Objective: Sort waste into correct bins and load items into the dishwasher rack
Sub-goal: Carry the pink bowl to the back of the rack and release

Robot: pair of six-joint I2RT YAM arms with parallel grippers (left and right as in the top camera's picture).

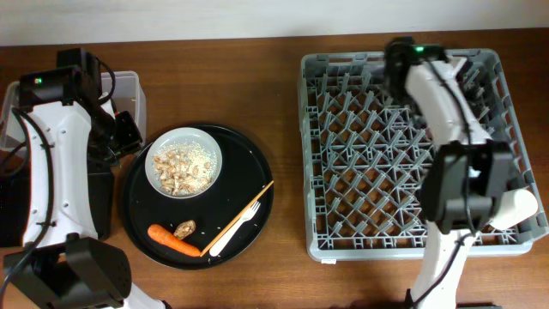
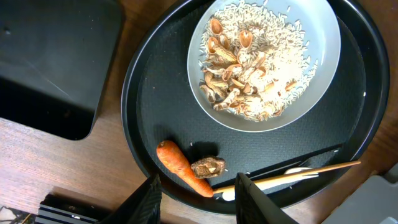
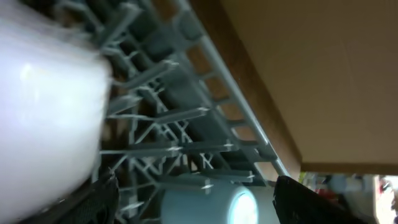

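Here, cream cup (image 1: 521, 206), right edge of rack (image 1: 369, 246)

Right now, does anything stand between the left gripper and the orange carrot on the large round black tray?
Nothing visible does. The left gripper hovers over the orange carrot, jaws apart; the small brown lump lies beside it, not across the path.

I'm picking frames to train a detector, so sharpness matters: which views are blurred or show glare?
Overhead: sharp except for the motion-blurred right arm, and evenly lit. Left wrist: crisp on the white bowl and its food scraps. Right wrist: the worst, since the cream-white cup is a washed-out blur close to the lens, the rack is soft, and a bright highlight sits on the light blue cup.
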